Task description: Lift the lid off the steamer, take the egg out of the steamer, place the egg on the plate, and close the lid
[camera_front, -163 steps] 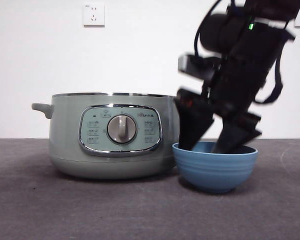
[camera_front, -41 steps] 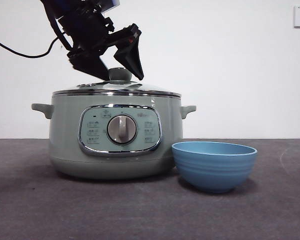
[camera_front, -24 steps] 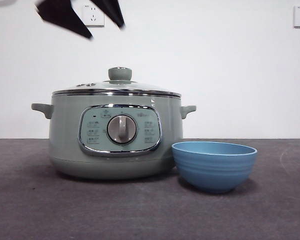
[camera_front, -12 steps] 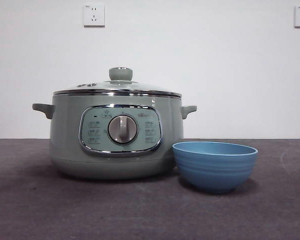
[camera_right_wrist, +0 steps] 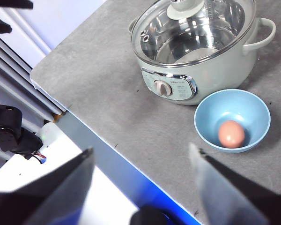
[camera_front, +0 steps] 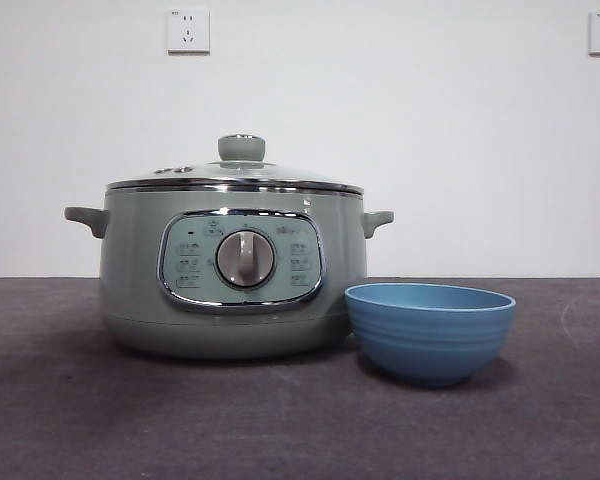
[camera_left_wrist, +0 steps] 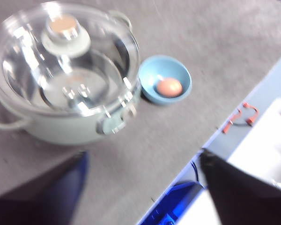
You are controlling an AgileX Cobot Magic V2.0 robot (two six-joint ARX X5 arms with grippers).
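Front view, nearest first: the blue round ribbed bowl that serves as the plate stands on the dark grey desk, just beside the front right of the large pale sage-green steamer, so close that I cannot tell whether they touch. The steamer's chrome-framed panel with its silver dial faces the camera. The shallow domed glass lid with its chrome rim sits flat and closed on the steamer, its pale green round knob upright on top. Behind all this is a white wall with 2 sockets near the top edge. No arm shows in this view.

From the right wrist view, the small brownish-orange egg lies inside the plate, on its floor. The steamer's steel interior shows through the lid.

The right end effector hangs high above the desk's edge, well apart from the steamer, its 2 jaws spread wide with nothing between them. The left end effector is likewise high and well away, jaws wide apart and empty.
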